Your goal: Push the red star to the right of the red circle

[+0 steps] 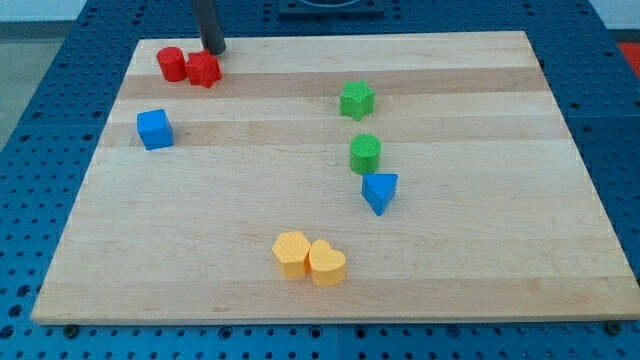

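Observation:
The red circle point(171, 63) sits near the board's top left corner. The red star point(204, 70) lies right beside it on its right, touching it. My tip point(215, 50) stands just above and slightly right of the red star, very close to its upper edge.
A blue cube point(154, 129) lies at the left. A green star point(356, 100), a green circle point(365, 153) and a blue triangle point(379, 191) stand in a column right of centre. A yellow hexagon point(292, 252) and yellow heart point(327, 263) touch near the bottom. The wooden board point(500, 250) has blue pegboard around it.

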